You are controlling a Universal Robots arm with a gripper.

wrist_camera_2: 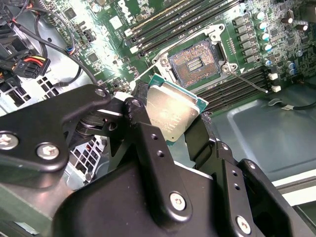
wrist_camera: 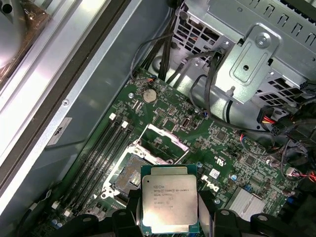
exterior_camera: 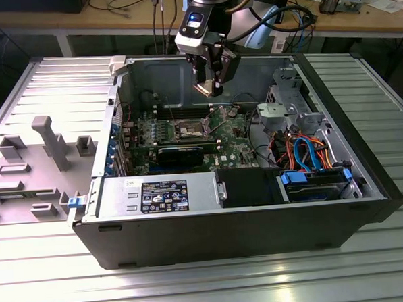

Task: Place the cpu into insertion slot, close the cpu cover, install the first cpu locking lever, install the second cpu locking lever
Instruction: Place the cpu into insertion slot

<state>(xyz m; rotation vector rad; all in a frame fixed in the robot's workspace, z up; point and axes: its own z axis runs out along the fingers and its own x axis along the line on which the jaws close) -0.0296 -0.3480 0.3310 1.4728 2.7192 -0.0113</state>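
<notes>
The gripper pinches the cpu by its edges, seemingly hanging above the uncovered insertion slot.

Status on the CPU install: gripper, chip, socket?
Gripper shut on cpu, up above the motherboard. The insertion slot bare, cpu cover open. No obstruction seen over the slot.

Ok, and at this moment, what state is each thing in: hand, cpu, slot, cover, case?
hand: shut on the cpu, raised over the open case.
cpu: gripped by its edges, not yet seated.
insertion slot: empty, contacts exposed.
cpu cover: swung up, open.
computer case: lying flat, side panel off.
</notes>
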